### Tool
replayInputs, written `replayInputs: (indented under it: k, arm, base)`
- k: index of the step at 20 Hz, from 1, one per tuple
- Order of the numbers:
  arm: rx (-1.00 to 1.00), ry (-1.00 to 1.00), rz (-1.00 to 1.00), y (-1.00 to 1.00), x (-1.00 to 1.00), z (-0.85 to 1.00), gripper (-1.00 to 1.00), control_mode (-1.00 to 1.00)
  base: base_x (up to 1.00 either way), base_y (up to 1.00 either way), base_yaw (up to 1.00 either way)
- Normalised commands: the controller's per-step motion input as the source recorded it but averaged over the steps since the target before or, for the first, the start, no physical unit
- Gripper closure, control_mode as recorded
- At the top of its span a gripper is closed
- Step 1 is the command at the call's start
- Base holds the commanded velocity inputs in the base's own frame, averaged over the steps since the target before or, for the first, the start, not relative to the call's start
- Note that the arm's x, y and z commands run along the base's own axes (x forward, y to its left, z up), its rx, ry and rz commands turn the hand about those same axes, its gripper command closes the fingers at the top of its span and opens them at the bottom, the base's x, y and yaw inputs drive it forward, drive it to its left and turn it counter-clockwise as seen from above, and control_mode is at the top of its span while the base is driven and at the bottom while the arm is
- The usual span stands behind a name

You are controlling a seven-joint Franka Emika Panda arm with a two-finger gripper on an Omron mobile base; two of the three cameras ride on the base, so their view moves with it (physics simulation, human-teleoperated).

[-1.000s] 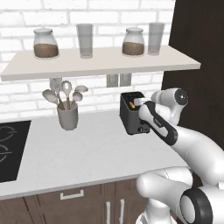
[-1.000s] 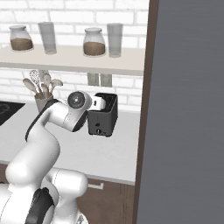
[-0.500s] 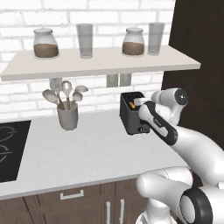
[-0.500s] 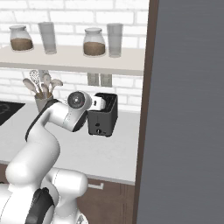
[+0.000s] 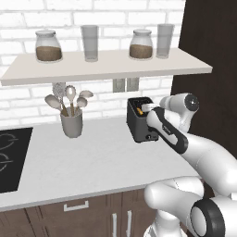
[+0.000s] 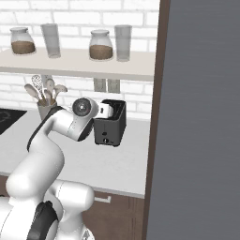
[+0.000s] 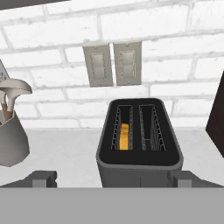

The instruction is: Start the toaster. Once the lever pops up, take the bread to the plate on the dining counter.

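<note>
The dark grey toaster stands on the white counter against the brick wall, its two slots facing up. An orange-tan slice of bread sits low in its left slot. My gripper hovers just in front of and above the toaster, open, with one fingertip off each front corner and nothing between them. From the base, the toaster has my white hand at its top right edge. On the other side the hand overlaps the toaster. The plate and the dining counter are out of view.
A grey utensil holder with spoons stands left of the toaster. A shelf with jars and glasses hangs low above. A black cooktop lies at far left. A tall dark panel rises right of the toaster. Wall outlets sit behind it.
</note>
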Motion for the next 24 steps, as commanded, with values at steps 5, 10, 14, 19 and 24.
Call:
replayInputs:
  k: [5, 10, 14, 19, 24]
  arm:
    - [0.00, 0.00, 0.00, 0.00, 0.00, 0.00, -1.00, -1.00]
    - [0.00, 0.00, 0.00, 0.00, 0.00, 0.00, -1.00, -1.00]
    - [0.00, 0.00, 0.00, 0.00, 0.00, 0.00, -1.00, -1.00]
    - [0.00, 0.00, 0.00, 0.00, 0.00, 0.00, -1.00, -1.00]
    - [0.00, 0.00, 0.00, 0.00, 0.00, 0.00, -1.00, -1.00]
  base:
    - [0.00, 0.00, 0.00]
    - [0.00, 0.00, 0.00]
    - [0.00, 0.00, 0.00]
    - [0.00, 0.00, 0.00]
    - [0.00, 0.00, 0.00]
